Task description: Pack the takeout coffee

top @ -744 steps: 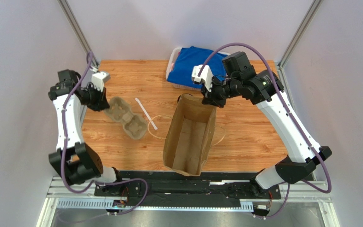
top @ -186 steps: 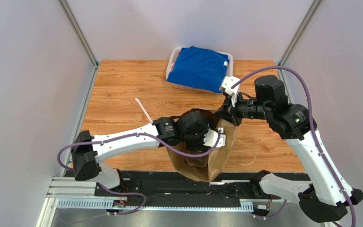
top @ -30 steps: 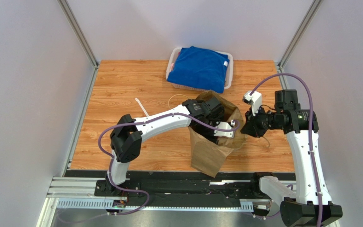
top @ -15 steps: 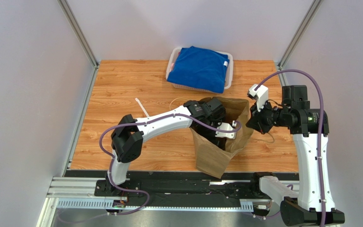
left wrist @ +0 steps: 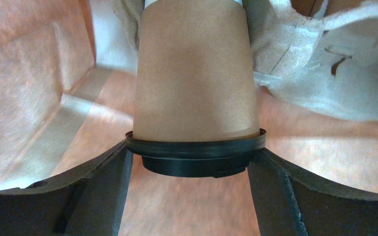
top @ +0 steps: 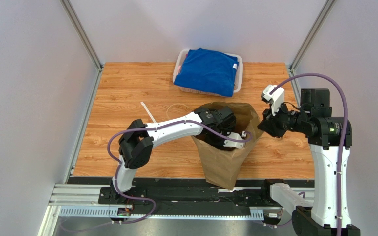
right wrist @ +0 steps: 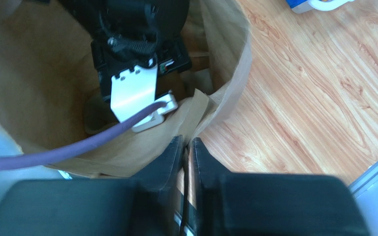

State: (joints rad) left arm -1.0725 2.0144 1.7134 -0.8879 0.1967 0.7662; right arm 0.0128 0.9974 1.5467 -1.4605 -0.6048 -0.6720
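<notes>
The takeout coffee (left wrist: 196, 88), a kraft-brown cup with a black lid (left wrist: 196, 160), fills the left wrist view inside the brown paper bag (top: 223, 162). My left gripper (left wrist: 193, 150) is shut on it, both fingers pressing on the lid's rim. The cup's far end reaches the grey pulp carrier (left wrist: 324, 73) lying in the bag. From above, the left arm (top: 176, 128) reaches into the bag's mouth and hides the cup. My right gripper (top: 263, 126) sits at the bag's right rim (right wrist: 225, 59). Its jaws (right wrist: 188, 141) stand almost together, with the rim's edge at their tips.
A white basket (top: 178, 63) holding a blue cloth (top: 208, 71) stands at the back of the wooden table (top: 127, 93). A thin white strip (top: 149, 112) and the bag's cord handle (top: 176, 107) lie left of the bag. Metal frame posts stand at both back corners.
My right gripper has drawn the bag's right rim rightward and toward the front, so the mouth is wider and the bag more tilted. The left arm stays inside the bag.
</notes>
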